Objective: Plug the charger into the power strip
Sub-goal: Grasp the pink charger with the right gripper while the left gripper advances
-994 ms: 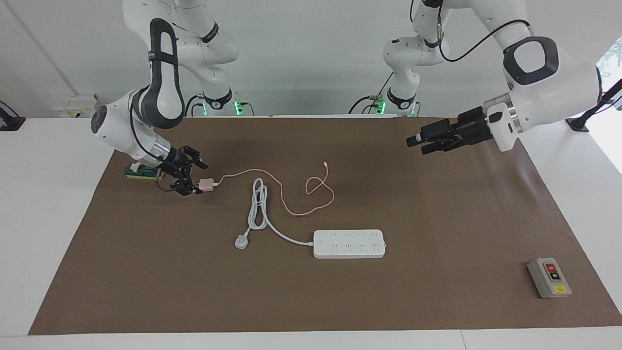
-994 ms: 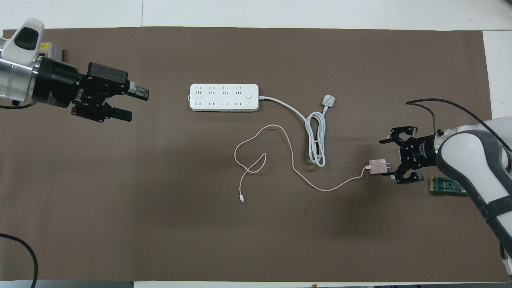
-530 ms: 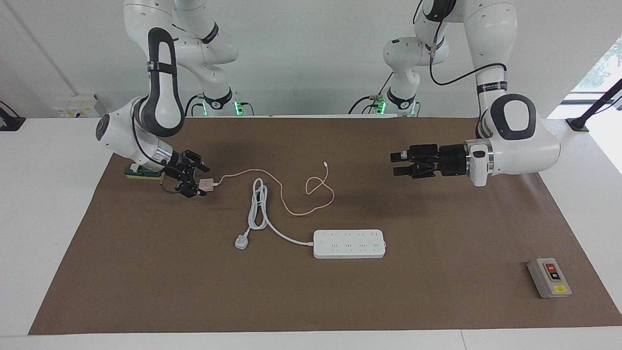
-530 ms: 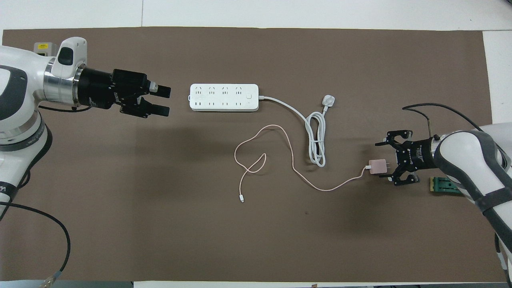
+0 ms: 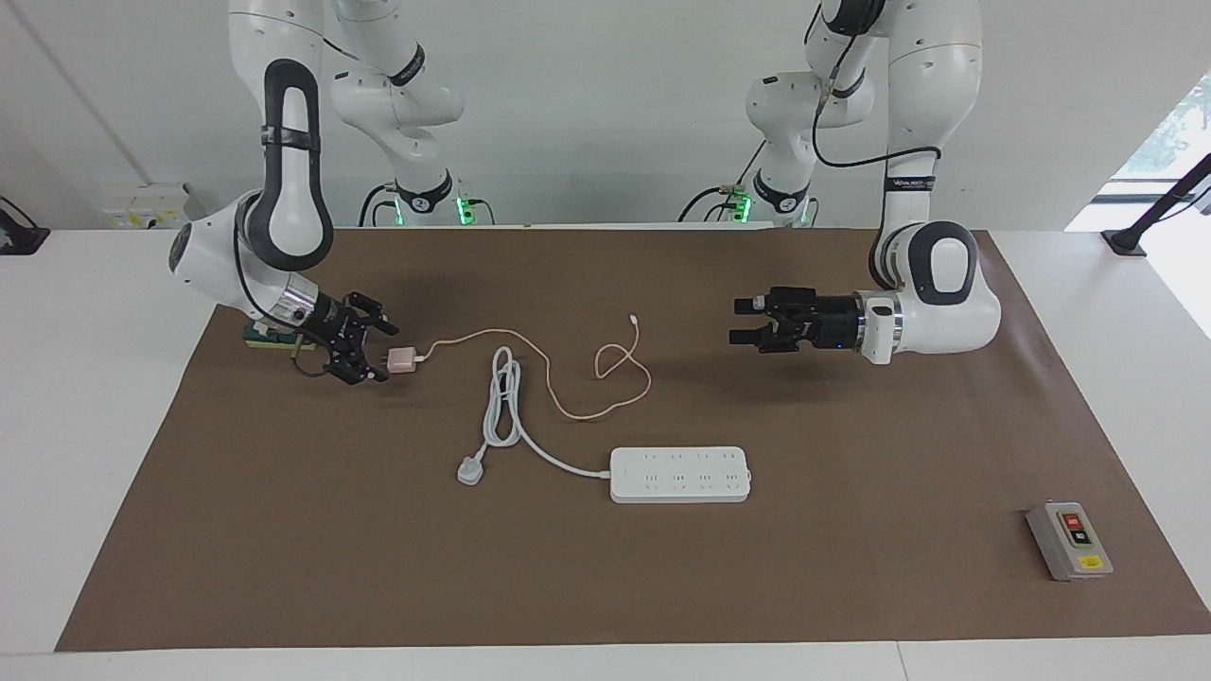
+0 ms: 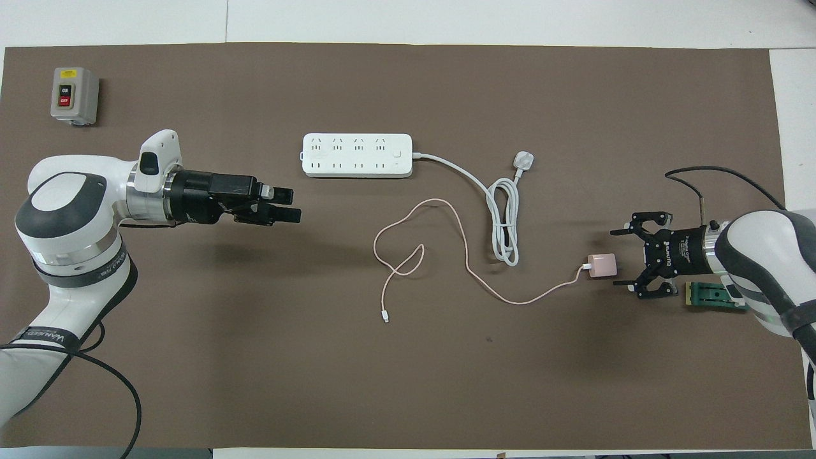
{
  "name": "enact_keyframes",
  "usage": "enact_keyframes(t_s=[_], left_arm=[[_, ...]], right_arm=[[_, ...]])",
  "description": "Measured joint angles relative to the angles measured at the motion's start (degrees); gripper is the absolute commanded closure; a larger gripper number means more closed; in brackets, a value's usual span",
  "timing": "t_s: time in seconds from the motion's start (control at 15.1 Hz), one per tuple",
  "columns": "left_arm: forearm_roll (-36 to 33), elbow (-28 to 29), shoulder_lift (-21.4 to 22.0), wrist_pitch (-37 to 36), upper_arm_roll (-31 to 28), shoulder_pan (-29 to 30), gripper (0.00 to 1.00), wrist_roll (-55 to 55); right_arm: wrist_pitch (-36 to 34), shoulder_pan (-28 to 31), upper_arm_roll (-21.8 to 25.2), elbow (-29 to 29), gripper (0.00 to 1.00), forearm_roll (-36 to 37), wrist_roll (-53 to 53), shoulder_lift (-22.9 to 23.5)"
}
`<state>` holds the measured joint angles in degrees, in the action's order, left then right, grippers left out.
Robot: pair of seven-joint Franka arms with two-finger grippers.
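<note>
Brown mat (image 6: 408, 382) covers the worktop. Step in hand: approach for pickup. My left jaws, spread and empty, move over bare mat near the strip (image 6: 357, 155), which lies mid-mat. The charger (image 6: 602, 265) lies nearer the robots, toward my right arm's end. My right jaws stand spread just beside it, not gripping. Next: advance and close on its body, prongs clear. Box (image 6: 74, 95) reads ON, OFF.
</note>
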<state>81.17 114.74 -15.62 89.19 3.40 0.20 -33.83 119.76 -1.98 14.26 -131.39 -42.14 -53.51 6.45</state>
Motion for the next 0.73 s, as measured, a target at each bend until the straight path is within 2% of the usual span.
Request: enact_keyframes(t_s=[0.33,0.73], left_arm=[[5.4,2.5,0.4,1.1,0.1,-2.5,0.0,-4.1],[13.4,3.6,0.3,11.3,0.2,-9.6,0.0,-5.9]], right_arm=[[0.0,0.1,0.0,-1.2,0.0,-1.9,2.0,0.5],[0.0,1.4,0.0,-2.6,0.0,-2.0,7.4,1.8]])
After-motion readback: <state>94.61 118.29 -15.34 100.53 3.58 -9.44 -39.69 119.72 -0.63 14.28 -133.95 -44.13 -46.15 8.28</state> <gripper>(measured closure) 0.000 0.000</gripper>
